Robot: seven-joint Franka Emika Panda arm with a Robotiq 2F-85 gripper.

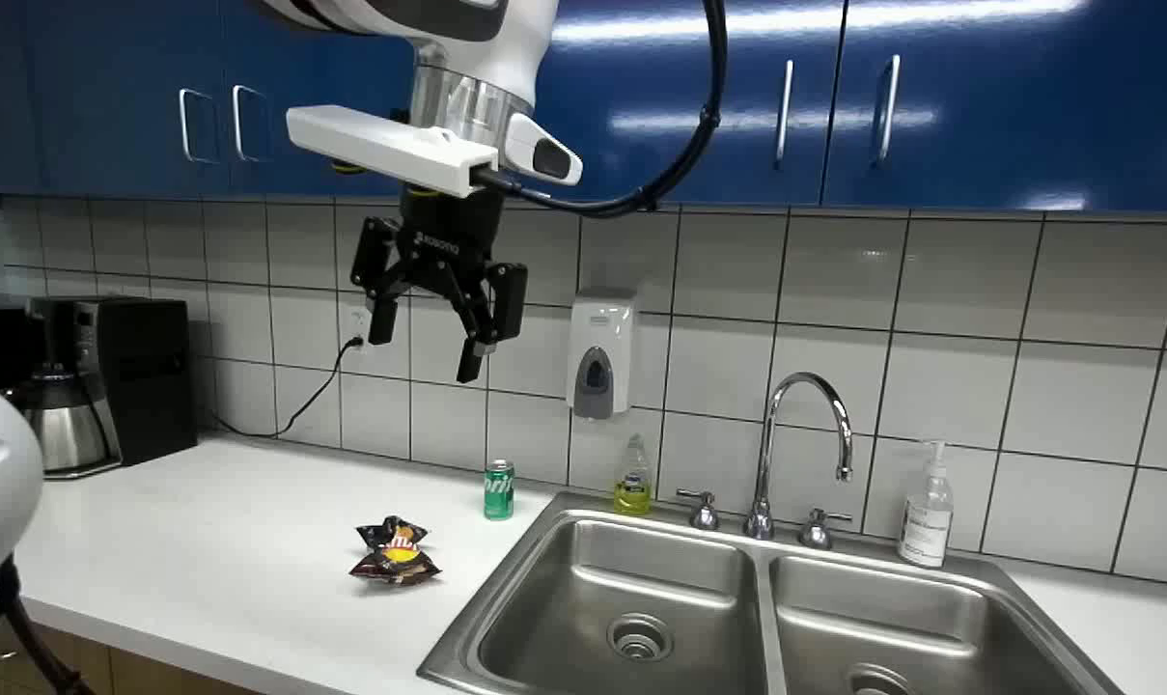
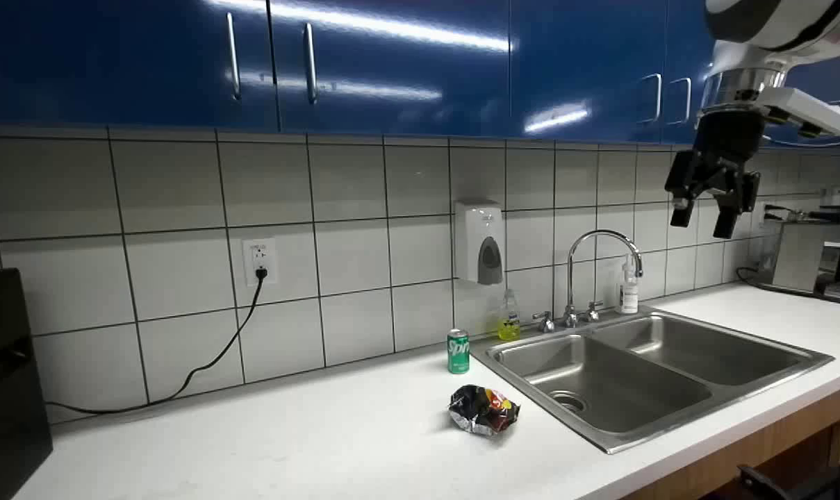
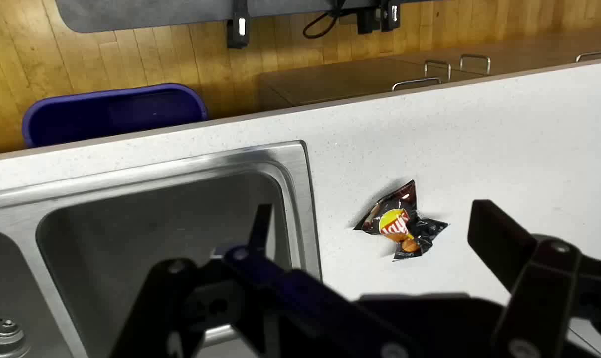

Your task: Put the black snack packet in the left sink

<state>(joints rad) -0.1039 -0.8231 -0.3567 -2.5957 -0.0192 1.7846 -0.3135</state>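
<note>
The black snack packet (image 1: 397, 552) lies crumpled on the white counter, beside the left rim of the sink. It also shows in an exterior view (image 2: 484, 410) and in the wrist view (image 3: 397, 223), with yellow and orange markings. The left sink (image 1: 660, 569) is the steel basin nearest the packet; it also shows in an exterior view (image 2: 642, 392) and in the wrist view (image 3: 146, 228). My gripper (image 1: 426, 343) is open and empty, high above the counter and pointing down. In the wrist view its fingers (image 3: 372, 214) appear apart on either side of the packet, well above it.
A green can (image 1: 498, 489) stands behind the packet near the sink corner. A yellow soap bottle (image 1: 632, 478), the faucet (image 1: 766, 454) and a pump bottle (image 1: 927, 512) stand along the sink's back. A wall dispenser (image 1: 602, 352) and blue cabinets (image 1: 680, 106) are behind and above.
</note>
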